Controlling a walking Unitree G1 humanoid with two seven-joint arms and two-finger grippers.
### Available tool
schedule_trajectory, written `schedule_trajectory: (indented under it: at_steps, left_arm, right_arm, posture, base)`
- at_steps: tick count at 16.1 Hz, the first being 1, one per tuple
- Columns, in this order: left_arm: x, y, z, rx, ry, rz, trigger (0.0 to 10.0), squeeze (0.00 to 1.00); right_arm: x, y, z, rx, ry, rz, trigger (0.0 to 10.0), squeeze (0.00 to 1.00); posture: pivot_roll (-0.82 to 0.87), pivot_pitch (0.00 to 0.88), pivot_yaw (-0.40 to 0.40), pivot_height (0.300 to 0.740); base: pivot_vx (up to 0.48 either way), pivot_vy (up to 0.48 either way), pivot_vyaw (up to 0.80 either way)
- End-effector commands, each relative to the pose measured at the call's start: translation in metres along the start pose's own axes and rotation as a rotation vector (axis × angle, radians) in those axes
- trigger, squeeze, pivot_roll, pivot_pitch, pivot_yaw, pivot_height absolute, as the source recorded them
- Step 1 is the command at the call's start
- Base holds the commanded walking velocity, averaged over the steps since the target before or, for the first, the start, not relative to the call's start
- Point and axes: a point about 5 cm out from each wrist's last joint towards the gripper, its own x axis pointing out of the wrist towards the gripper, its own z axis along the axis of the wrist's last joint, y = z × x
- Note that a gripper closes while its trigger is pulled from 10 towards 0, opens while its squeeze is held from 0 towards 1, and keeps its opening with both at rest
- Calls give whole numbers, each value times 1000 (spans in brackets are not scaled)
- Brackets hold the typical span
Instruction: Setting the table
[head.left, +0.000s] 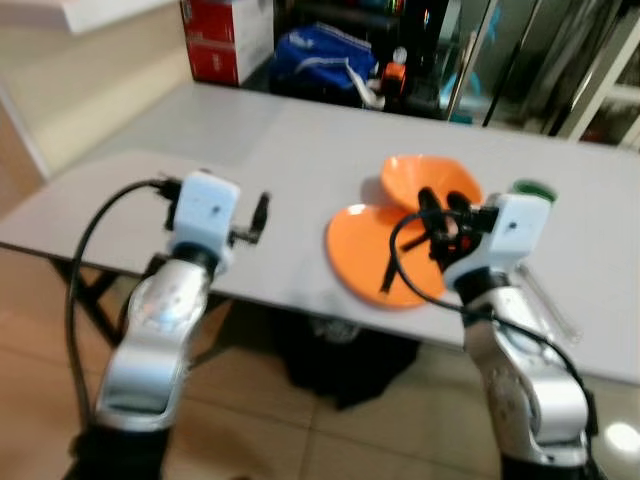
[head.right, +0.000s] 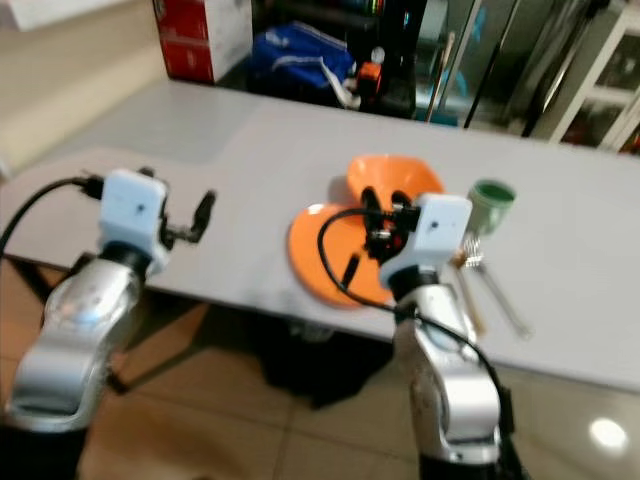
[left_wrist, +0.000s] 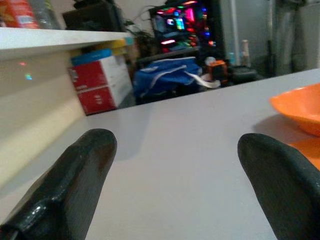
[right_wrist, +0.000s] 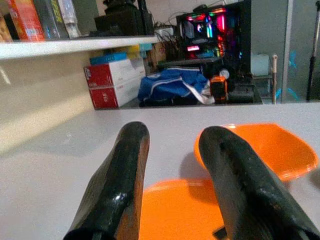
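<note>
I'm looking over the grey table (head.left: 300, 150), where the orange plate (head.left: 362, 250) is lying beside the orange bowl (head.left: 430, 180). My right gripper (right_wrist: 175, 170) is hovering above the plate, fingers apart; my left gripper (left_wrist: 175, 185) is hanging wide open over bare tabletop.

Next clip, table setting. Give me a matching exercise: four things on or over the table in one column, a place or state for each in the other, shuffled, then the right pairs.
Things:
1. orange plate
2. orange bowl
3. green cup
4. left pincer

Places or states:
A. open, over bare tabletop
B. lying flat near the table's front edge, under the right pincer
C. just behind the plate
D. on the table to the right of the bowl, beyond the cutlery

Pairs: 1-B, 2-C, 3-D, 4-A
</note>
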Motion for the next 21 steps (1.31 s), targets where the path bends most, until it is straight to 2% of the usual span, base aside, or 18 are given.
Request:
schedule_trajectory:
  at_steps: [1,3,5,9,11,13,15,19,21]
  left_arm:
    - [2,-3,0,8,0,2,10000,0]
    - [4,-4,1,4,-5,2,10000,0]
    - [8,-5,0,2,1,10,10000,0]
    - [7,-7,-3,12,16,0,10000,0]
    - [8,-9,-8,22,28,-8,10000,0]
    - [9,-11,-4,28,19,-18,10000,0]
    - [7,-14,-4,40,24,-21,10000,0]
    - [4,-4,-5,57,29,-3,10000,0]
    - [5,-5,-3,54,22,-4,10000,0]
  right_arm:
    - [3,-4,-2,-19,17,-16,10000,0]
    - [5,-3,-1,-25,19,-5,10000,0]
    - [8,-1,0,-48,16,19,10000,0]
    - [7,1,-13,-79,75,29,10000,0]
    - [5,-8,-22,-81,100,-45,10000,0]
    - [5,-12,-20,-65,97,-61,10000,0]
    - [5,-17,-28,10,141,-85,10000,0]
    - [7,-17,-24,40,116,-108,10000,0]
    - [7,-14,-24,33,119,-86,10000,0]
  posture:
    - [43,0,-36,740]
    - [33,0,-35,740]
    - [23,0,-36,740]
    - [27,0,-39,740]
    - [31,0,-39,740]
    - [47,0,-49,740]
    - [77,9,-62,740]
    - [88,11,-60,740]
    - [87,16,-62,740]
  base:
    - [0,480,-800]
    - [0,480,-800]
    - [0,480,0]
    - [0,480,0]
    - [0,480,0]
    - [0,480,0]
    - [0,480,0]
    - [0,480,-800]
    - [0,480,-800]
